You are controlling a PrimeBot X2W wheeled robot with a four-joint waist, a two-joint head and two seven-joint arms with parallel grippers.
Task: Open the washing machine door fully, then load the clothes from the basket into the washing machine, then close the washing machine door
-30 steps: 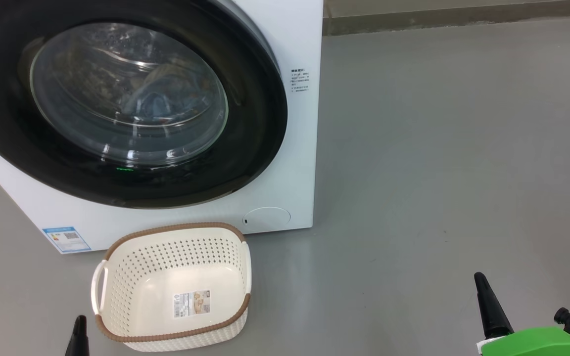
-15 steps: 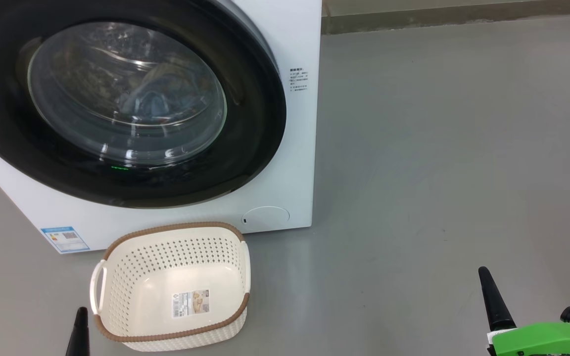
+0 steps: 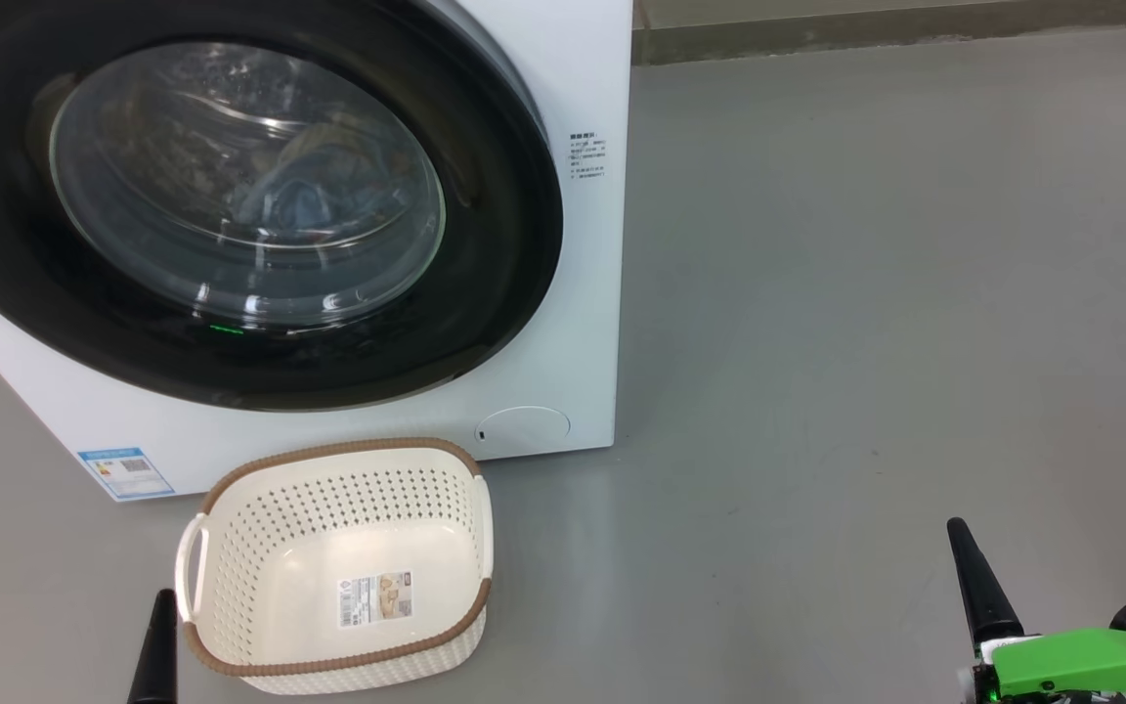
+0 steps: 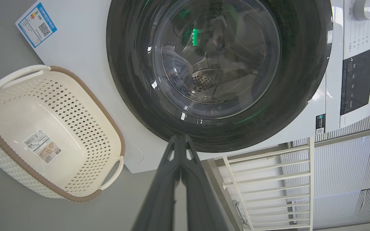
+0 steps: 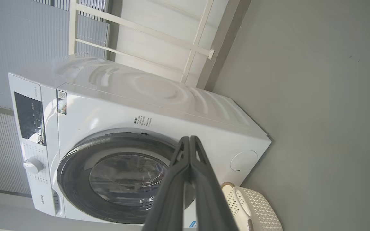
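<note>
Upward a little in the head view went my left gripper (image 3: 164, 601) and right gripper (image 3: 960, 538), both pinched shut, empty. Glossy black washing machine door (image 3: 495, 225) sat closed at ten o'clock, clothes (image 3: 314, 191) behind its glass. At seven o'clock the basket (image 3: 348, 494) showed a barcode sticker (image 3: 377, 599); the blue label (image 3: 125, 472) was unreadable.

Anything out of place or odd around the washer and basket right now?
Nothing stands out. The washing machine door looks shut and undamaged, the clothes show behind its glass, and the basket stands upright on the floor, holding only its label.
</note>
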